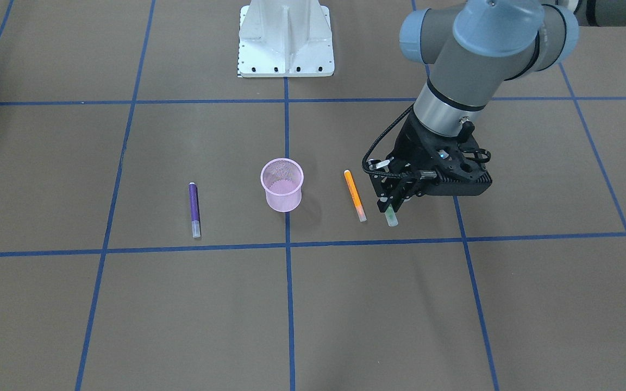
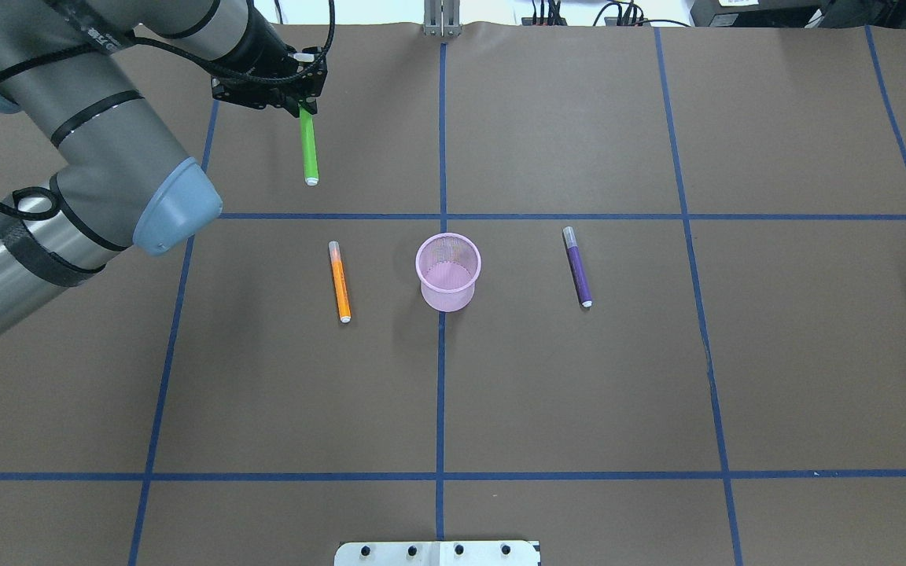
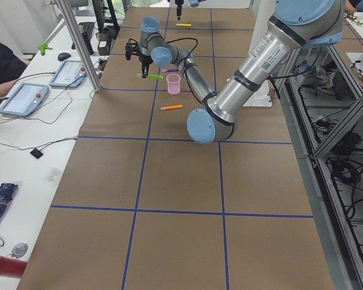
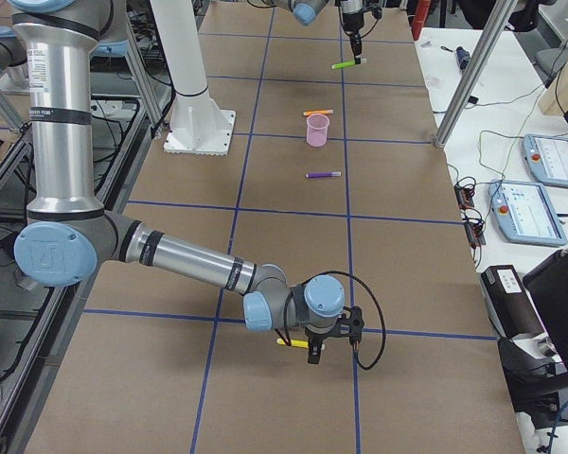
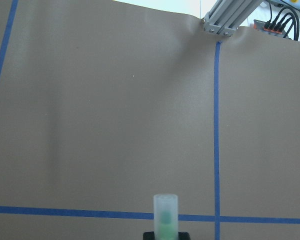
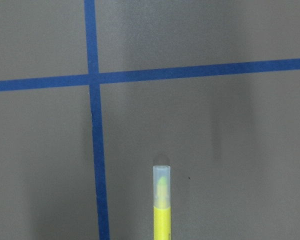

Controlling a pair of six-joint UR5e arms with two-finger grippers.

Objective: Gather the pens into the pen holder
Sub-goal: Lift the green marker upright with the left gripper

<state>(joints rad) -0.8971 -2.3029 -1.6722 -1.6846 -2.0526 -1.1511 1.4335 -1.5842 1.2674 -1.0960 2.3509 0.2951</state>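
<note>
Clamping a slim green pen (image 2: 308,148) with whitish cap, the left pincer (image 2: 300,102) hovers.

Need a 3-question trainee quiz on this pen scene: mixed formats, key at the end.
1. Fill in: in the overhead view, the orange pen lies on the table to the ___ of the cup, and the purple pen lies on the other side.
2. Which pen is the left gripper holding? A orange pen, B green pen, C purple pen.
3. True or false: the cup has a pen in it.

Key: 1 left; 2 B; 3 false.
</note>
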